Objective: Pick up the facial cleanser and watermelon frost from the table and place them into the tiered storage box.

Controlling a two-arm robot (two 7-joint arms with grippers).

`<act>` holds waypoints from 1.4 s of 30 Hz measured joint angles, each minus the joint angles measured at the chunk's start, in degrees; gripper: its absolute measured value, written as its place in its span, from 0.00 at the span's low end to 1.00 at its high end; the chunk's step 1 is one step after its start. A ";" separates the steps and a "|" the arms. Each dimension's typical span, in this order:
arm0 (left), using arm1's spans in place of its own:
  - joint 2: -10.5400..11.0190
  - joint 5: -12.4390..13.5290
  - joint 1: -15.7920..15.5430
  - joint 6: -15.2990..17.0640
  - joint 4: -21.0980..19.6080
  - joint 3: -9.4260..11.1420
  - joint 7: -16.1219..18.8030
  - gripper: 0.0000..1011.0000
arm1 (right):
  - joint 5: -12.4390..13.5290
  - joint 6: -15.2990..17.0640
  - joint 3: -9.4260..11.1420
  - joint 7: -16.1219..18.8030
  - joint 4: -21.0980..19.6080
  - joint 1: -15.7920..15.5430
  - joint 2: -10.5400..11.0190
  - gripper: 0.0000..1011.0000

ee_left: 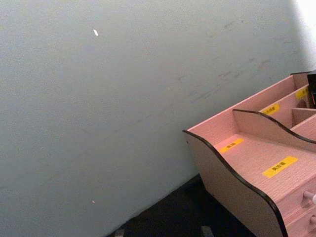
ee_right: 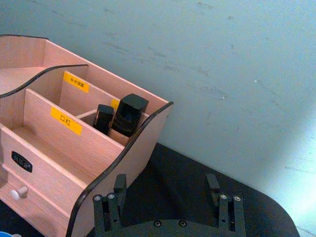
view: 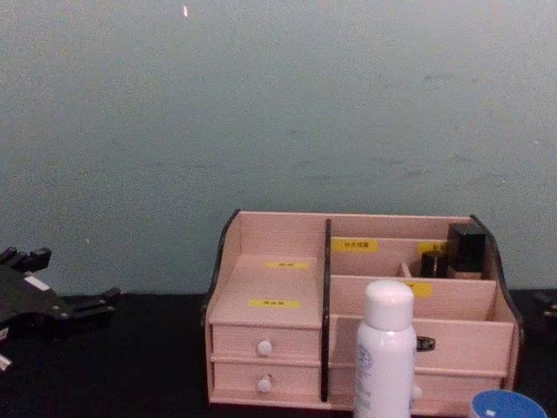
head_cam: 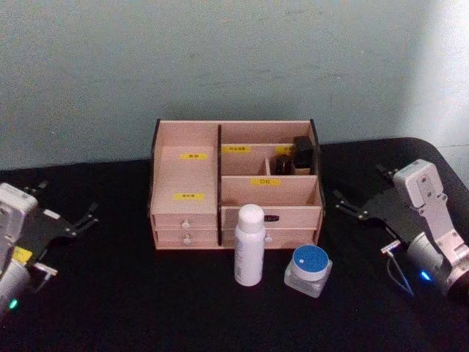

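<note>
Black worktop [head_cam: 146, 308] against a pale grey-blue wall [head_cam: 234, 59].

Head view: the tiered storage box [head_cam: 271, 217] is set at the back. The facial cleanser [head_cam: 249, 246] is stood upright just in front of its drawers, with the watermelon frost [head_cam: 308, 270] just beside it, toward the box's right end. The left gripper [head_cam: 66, 205] and right gripper [head_cam: 364, 189] are held well apart from the box, one off each end, fingers spread and empty.

Left wrist view: the box's left end wall is seen.

Right wrist view: spread fingers [ee_right: 118, 190] are aimed past the box's right end. Small dark bottles [ee_right: 121, 116] are stowed in its rear compartment.

Chest view: both items are stood before the box.

Facial cleanser: judged light, smooth, easily toppled. A mid-body hold is advised.

Watermelon frost: judged glass, breakable, slippery. Its sides below the lid are to be taken.
</note>
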 joint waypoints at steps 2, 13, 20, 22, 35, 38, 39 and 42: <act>0.00 0.00 0.00 0.00 0.00 0.00 0.00 0.99 | 0.00 0.00 0.00 0.00 0.00 0.00 0.00 0.99; 0.00 0.00 0.00 0.00 0.00 0.00 0.00 0.99 | 0.00 0.00 0.00 0.00 0.00 0.00 0.00 0.99; 0.00 0.00 0.00 0.00 0.00 0.00 0.00 0.99 | 0.00 0.00 0.00 0.00 0.00 0.00 0.00 0.99; 0.00 0.00 0.00 0.00 0.00 0.00 0.00 0.99 | 0.00 0.00 0.00 0.00 0.00 0.00 0.00 0.99; 0.00 0.00 0.00 0.00 0.00 0.00 0.00 0.99 | -0.27 -0.16 0.42 0.01 -0.06 -0.17 -0.13 0.99; 0.00 0.00 0.00 0.00 0.00 0.00 0.00 0.99 | -0.45 -1.10 1.36 0.40 -0.70 -0.86 -0.13 0.99; 0.00 0.00 0.00 0.00 0.00 0.00 0.00 0.99 | -0.45 -1.31 1.55 0.54 -0.89 -1.03 -0.08 0.99; 0.00 0.00 0.00 0.00 0.00 0.00 0.00 0.99 | 0.00 -2.14 2.59 1.43 -2.19 -2.19 0.45 0.99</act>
